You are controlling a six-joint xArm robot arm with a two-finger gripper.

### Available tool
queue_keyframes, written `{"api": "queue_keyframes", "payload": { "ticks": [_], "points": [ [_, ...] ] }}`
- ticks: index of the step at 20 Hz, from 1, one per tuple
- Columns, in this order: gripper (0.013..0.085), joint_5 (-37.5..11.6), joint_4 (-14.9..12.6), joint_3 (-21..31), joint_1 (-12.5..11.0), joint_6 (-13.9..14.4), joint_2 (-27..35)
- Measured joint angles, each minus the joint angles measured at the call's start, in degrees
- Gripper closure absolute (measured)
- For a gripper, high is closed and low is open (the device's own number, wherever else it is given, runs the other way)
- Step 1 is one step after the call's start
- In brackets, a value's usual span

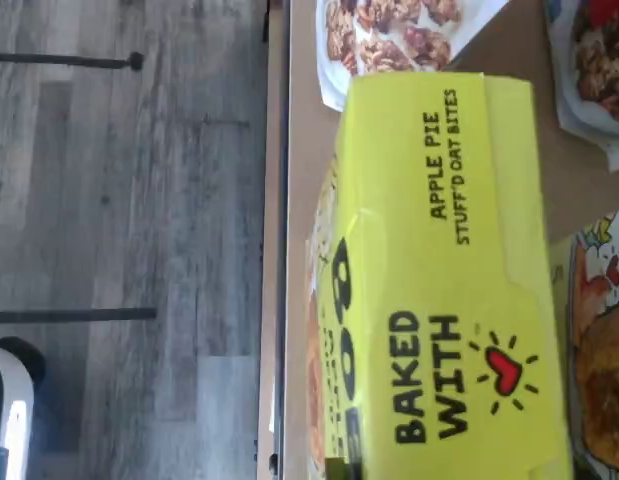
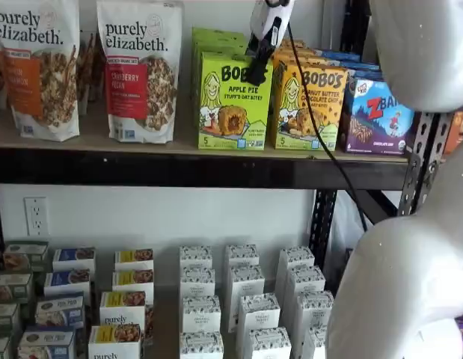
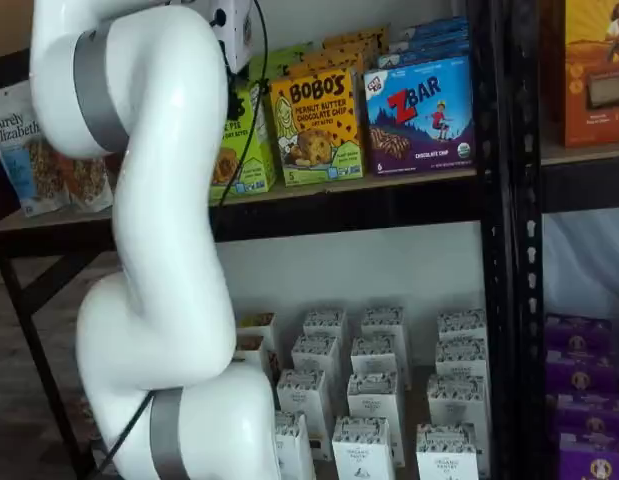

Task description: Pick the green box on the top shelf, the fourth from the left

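Shelf view shows the end effector (image 2: 255, 75) touching the green box (image 2: 232, 101); its spread unclear.

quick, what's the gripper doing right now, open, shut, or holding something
Gripper: at the top right corner of the green box on the top shelf; its fingers show side-on, so open or shut cannot be told.

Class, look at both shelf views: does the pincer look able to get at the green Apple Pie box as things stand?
Probably yes. The pincer hangs at the green box, at its upper right corner on the top shelf, with nothing between them. The orange Bobo's box stands close alongside, leaving little room there.
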Motion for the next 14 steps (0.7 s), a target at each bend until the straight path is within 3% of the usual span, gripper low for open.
{"api": "queue_keyframes", "payload": {
  "ticks": [4, 11, 14],
  "points": [
    [0.0530, -0.60, 0.11, 0.67, -0.21, -0.22, -0.54],
    [0.0690, -0.76, 0.32, 1.09, -0.45, -0.45, -0.89],
    [0.0690, -0.52, 0.30, 0.94, -0.47, -0.45, -0.81]
  ]
}}
